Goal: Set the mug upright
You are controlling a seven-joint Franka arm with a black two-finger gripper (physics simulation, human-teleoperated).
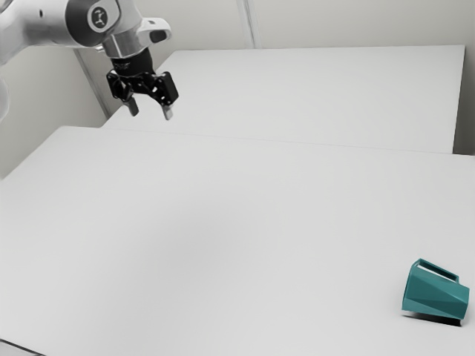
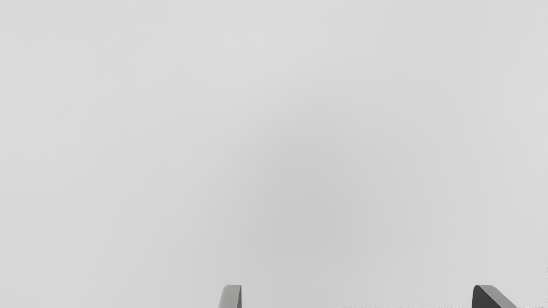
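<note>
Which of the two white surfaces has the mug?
The nearer white surface: the teal mug lies on its side there. The farther one is behind it.

White tabletop (image 1: pixel 223 222), second white surface behind (image 1: pixel 312 96), pale walls (image 1: pixel 349 22)

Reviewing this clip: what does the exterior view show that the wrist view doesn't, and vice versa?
Exterior view: the teal mug lying on its side toward that view's right, its handle uppermost; the arm coming in from the upper left; a pale wall behind.

Wrist view: a close look at the tips of the fingers, with the wide gap between them.

Both: the white tabletop with soft grey shading, and the fingers standing apart, holding nothing.
</note>
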